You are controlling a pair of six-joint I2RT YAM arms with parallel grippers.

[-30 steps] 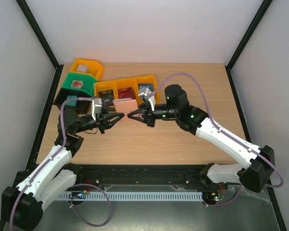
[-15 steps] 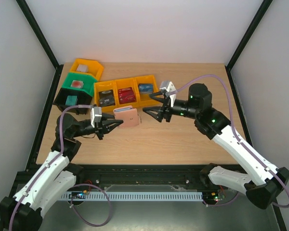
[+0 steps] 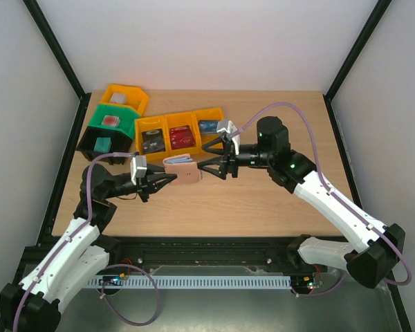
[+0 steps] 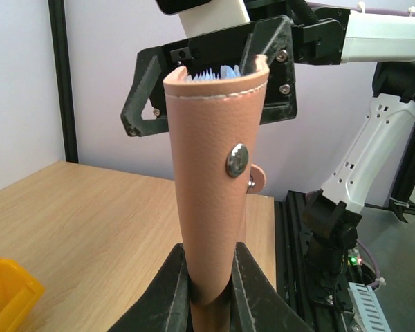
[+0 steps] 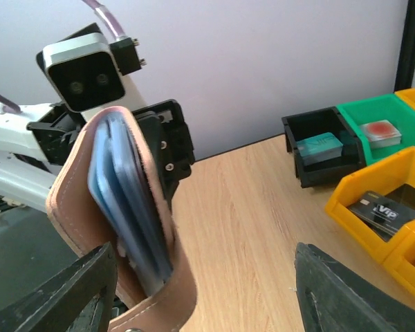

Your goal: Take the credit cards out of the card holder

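The left gripper (image 4: 211, 254) is clenched on the card holder (image 4: 209, 159), its two black fingers (image 4: 182, 277) pinching the narrow folded end of the tan leather from both sides. From that grip the holder reaches out toward the right arm, with its stitched open end farthest from the fingers. Pale blue edges show at the mouth; whether they are lining or cards I cannot tell. A metal snap button (image 4: 236, 160) sits on the outer face, with a small leather tab just beside it.

The right gripper (image 3: 206, 160) is released, its fingers spread wide to either side of the holder's open end. In the right wrist view the holder lies nearer one finger, and contact there cannot be made out.

In the top view the holder hangs between the two grippers, just in front of the row of yellow bins (image 3: 159, 117), which hold dark and red cards. A green bin (image 3: 114, 128) and a black bin (image 3: 88, 145) stand to the left on the wooden table (image 3: 263, 204).
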